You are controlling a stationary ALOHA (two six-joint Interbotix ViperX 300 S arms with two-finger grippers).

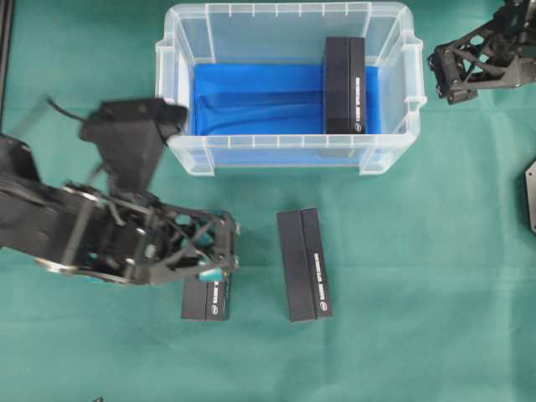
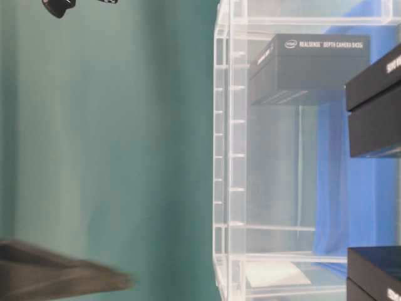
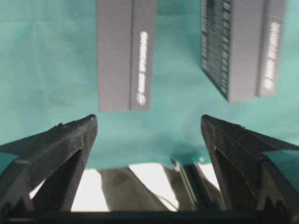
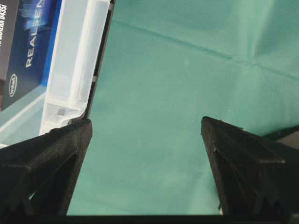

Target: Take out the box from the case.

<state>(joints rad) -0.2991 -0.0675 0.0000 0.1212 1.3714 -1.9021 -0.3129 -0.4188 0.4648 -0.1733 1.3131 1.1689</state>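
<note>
The case [image 1: 289, 155], a clear plastic bin with a blue lining, stands at the back middle of the green cloth. One black box [image 1: 345, 84] lies inside it against the right wall and shows through the wall in the table-level view [image 2: 310, 66]. My left gripper [image 1: 226, 249] hangs open and empty over the cloth in front of the case, above a second black box [image 1: 208, 300]. In its wrist view the left gripper [image 3: 148, 120] holds nothing. My right gripper [image 1: 440, 79] is open and empty beside the case's right rim [image 4: 77, 60].
A third black box [image 1: 304, 264] lies on the cloth in front of the case. Two black boxes [image 3: 126, 51] [image 3: 243, 46] lie ahead of the left fingers. A dark plate [image 1: 530, 197] sits at the right edge. My left arm [image 1: 92, 230] covers the left side.
</note>
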